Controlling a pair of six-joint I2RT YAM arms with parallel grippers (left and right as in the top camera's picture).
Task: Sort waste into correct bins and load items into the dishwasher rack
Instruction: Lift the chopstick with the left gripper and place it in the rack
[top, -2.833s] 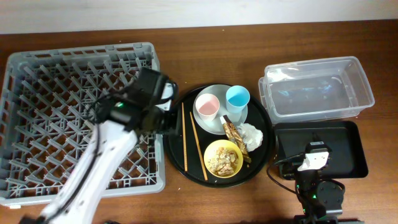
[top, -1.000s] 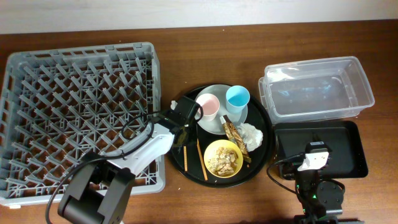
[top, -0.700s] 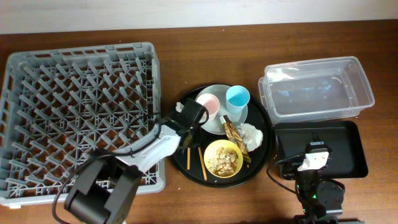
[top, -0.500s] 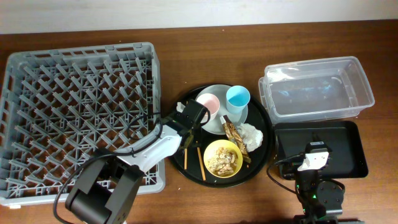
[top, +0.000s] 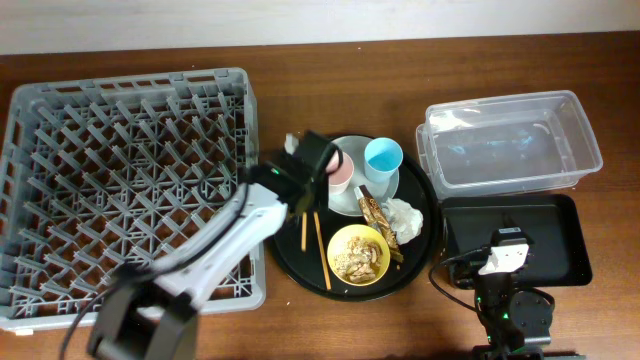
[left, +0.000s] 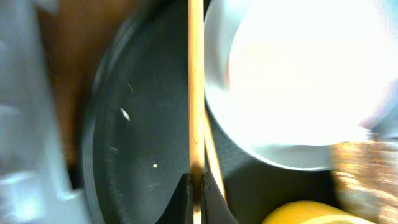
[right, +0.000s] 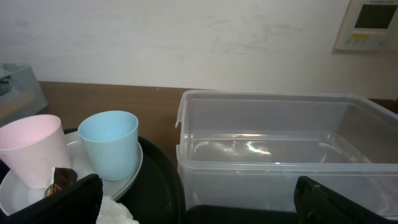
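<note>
My left gripper (top: 304, 192) is shut on one wooden chopstick (top: 304, 232) over the left side of the round black tray; the left wrist view shows the stick (left: 196, 93) pinched between the jaws (left: 196, 194). The second chopstick (top: 321, 246) lies beside it on the tray. The pink cup (top: 342, 172) and blue cup (top: 382, 157) stand on the pale plate (top: 352, 203). The yellow bowl (top: 358, 254) holds beige scraps. The gold wrapper (top: 377, 211) and white napkin (top: 406, 215) lie to its right. My right gripper (right: 208, 208) is open and empty.
The grey dishwasher rack (top: 120, 190) fills the left of the table. The clear tub (top: 510, 140) stands at the right, with the shallow black tray (top: 555, 235) in front of it. The round black tray (top: 290, 255) carries the dishes.
My left arm swung from over the rack down to the round tray, shut on a chopstick, and has moved it slightly away from the table front. The right arm has not moved.
</note>
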